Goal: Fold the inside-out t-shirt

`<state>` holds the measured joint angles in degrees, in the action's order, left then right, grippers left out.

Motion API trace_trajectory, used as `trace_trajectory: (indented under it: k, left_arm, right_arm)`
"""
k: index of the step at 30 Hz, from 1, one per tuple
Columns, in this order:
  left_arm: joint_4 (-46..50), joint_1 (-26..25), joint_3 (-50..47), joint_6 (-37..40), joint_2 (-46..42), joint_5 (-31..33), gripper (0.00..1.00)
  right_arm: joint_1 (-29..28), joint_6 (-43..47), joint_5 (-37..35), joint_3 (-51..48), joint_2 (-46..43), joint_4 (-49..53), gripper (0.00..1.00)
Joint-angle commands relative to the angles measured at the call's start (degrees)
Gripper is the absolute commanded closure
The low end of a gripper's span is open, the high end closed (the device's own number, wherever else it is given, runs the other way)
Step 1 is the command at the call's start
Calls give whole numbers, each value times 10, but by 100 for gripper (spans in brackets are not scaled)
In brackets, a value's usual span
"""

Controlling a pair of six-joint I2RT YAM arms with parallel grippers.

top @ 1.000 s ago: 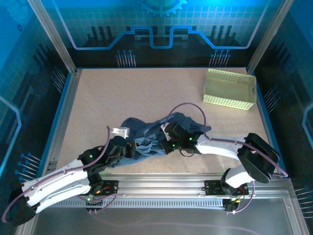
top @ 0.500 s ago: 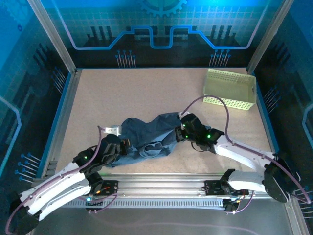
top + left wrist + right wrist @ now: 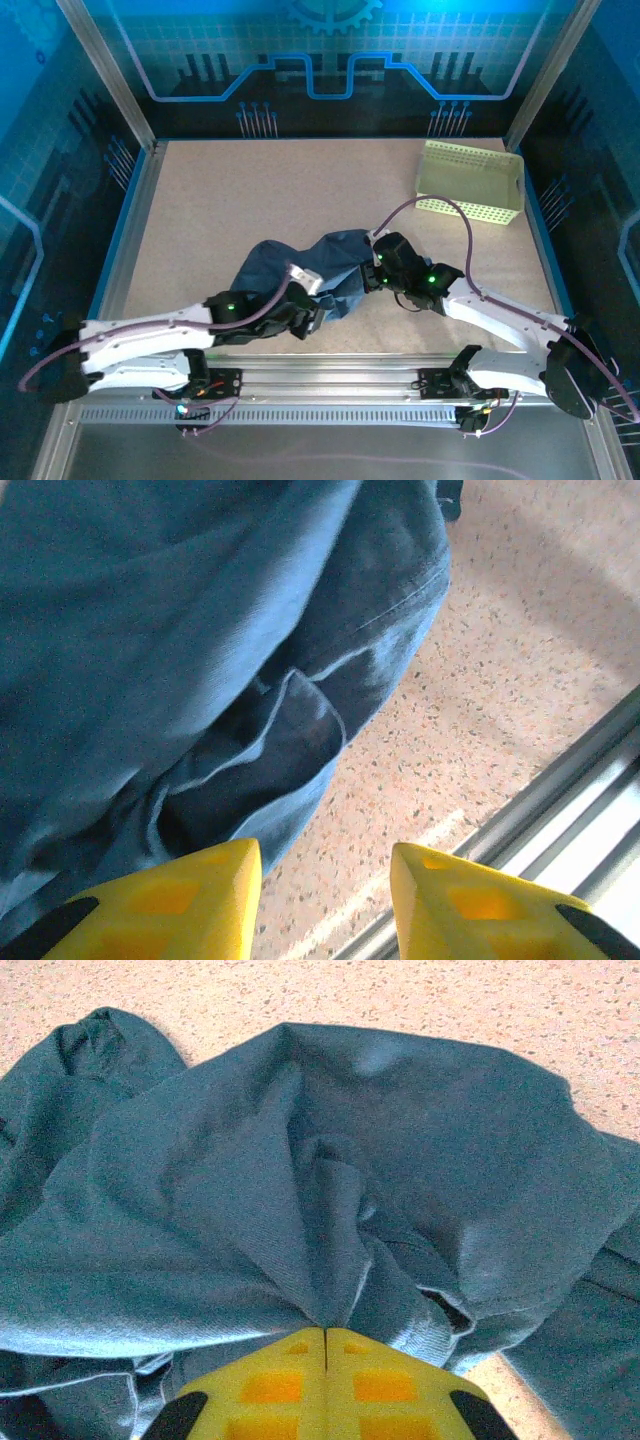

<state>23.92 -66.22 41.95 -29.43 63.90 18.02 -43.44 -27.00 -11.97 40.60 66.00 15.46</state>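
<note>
RIGHT gripper [image 3: 325, 1332]: clamped shut on t-shirt [image 3: 268, 268], right end | LEFT gripper [image 3: 325, 870]: parted, empty, beside near edge | LIE: left-right

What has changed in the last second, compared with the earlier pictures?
The left gripper let go of the t-shirt, opened and swung right. The right gripper, still shut on it, moved right and farther from the bases. The basket stayed in place.

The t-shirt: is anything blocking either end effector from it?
Nothing visible. The right end effector is shut on a fold of the t-shirt; the left end effector hangs open at its near edge. The basket sits apart, far right.
</note>
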Motion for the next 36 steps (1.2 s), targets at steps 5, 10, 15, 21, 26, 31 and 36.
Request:
trace_trajectory:
  k: [5,10,15,21,26,31,36]
  left_arm:
    - [-2,-6,83,87,142,31,49]
    - [23,-6,142,105,231,37,46]
    - [50,-6,168,96,280,92,43]
    - [74,-6,176,95,306,129,43]
    - [87,-6,176,91,323,150,52]
    - [88,-6,166,73,309,184,81]
    - [53,-6,115,47,197,206,100]
  right_arm:
    - [0,-8,-2,0,-16,2,100]
    - [3,-8,-6,-6,-29,7,100]
    - [6,-8,-10,-10,-39,9,100]
    - [10,-6,-10,-8,-39,10,100]
    - [12,-7,-7,-4,-35,6,100]
    - [13,-5,-12,-1,-29,10,100]
    - [27,-6,-39,8,-22,44,100]
